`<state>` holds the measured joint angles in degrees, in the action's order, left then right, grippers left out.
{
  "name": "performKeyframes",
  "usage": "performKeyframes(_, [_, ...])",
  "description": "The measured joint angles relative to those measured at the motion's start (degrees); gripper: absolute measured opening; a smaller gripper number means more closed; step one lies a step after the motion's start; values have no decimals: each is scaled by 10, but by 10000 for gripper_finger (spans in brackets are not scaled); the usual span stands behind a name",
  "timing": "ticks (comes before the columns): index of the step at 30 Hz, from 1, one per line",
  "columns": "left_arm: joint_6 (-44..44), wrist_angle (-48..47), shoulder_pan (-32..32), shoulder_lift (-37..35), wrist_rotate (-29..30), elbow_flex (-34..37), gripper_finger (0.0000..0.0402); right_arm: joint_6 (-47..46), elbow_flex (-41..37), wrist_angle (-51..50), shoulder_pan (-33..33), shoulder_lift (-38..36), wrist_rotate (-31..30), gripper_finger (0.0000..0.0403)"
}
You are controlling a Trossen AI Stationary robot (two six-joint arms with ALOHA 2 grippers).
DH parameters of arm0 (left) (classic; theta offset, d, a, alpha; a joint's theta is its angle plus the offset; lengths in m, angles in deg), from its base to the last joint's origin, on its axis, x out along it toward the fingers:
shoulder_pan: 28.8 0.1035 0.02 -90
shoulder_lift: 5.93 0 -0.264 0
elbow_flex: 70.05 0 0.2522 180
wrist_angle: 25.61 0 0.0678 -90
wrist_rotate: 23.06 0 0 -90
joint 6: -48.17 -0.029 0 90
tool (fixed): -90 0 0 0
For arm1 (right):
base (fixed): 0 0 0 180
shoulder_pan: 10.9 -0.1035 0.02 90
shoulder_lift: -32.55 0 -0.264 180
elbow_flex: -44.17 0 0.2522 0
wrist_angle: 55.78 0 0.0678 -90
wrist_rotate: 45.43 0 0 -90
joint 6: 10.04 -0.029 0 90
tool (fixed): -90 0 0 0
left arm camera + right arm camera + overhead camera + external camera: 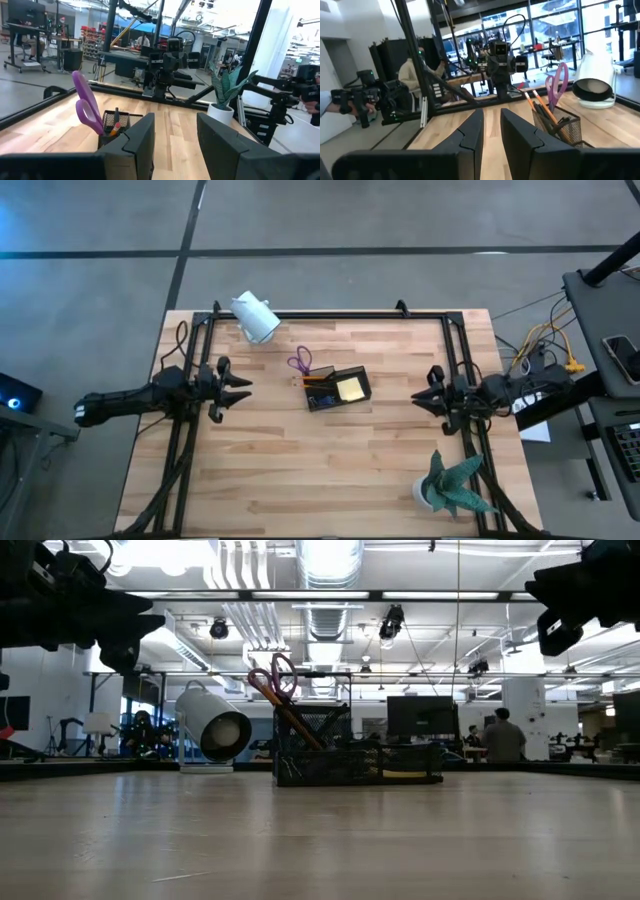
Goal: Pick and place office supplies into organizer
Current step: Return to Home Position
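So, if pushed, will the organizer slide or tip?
Probably slide: the organizer sits low and wide on the smooth table. Its mesh walls look light, so little force may do. A high push might tip it, as the scissors lean tall from one end.

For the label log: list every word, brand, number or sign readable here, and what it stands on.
None readable. The organizer, sticky-note pad, white desk lamp, left gripper and right gripper show no legible marking; monitors in the room behind are too blurred.
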<state>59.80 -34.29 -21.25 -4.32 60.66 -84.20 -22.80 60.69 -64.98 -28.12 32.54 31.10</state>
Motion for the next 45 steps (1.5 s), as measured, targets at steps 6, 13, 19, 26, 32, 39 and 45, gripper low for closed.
performKeyframes(6, [0, 0, 0, 0, 0, 0, 129, -4, -23, 36, 0, 0, 0, 59])
performKeyframes(13, [0, 0, 0, 0, 0, 0, 129, -3, -22, 27, 0, 0, -3, 59])
performKeyframes(19, [0, 0, 0, 0, 0, 1, 129, 8, -22, 16, 0, 2, -17, 59])
performKeyframes(26, [0, 0, 0, 10, 0, 1, 129, 8, -22, 16, 0, 2, -17, 59])
performKeyframes(32, [0, 0, 0, 18, 0, 1, 129, 8, -22, 16, 0, 1, -17, 59])
performKeyframes(39, [0, 0, 0, 24, 0, 1, 129, 8, -22, 16, 0, 1, -16, 59])
performKeyframes(45, [0, 0, 0, 24, 0, 1, 129, 8, -22, 17, 0, 1, -16, 59])
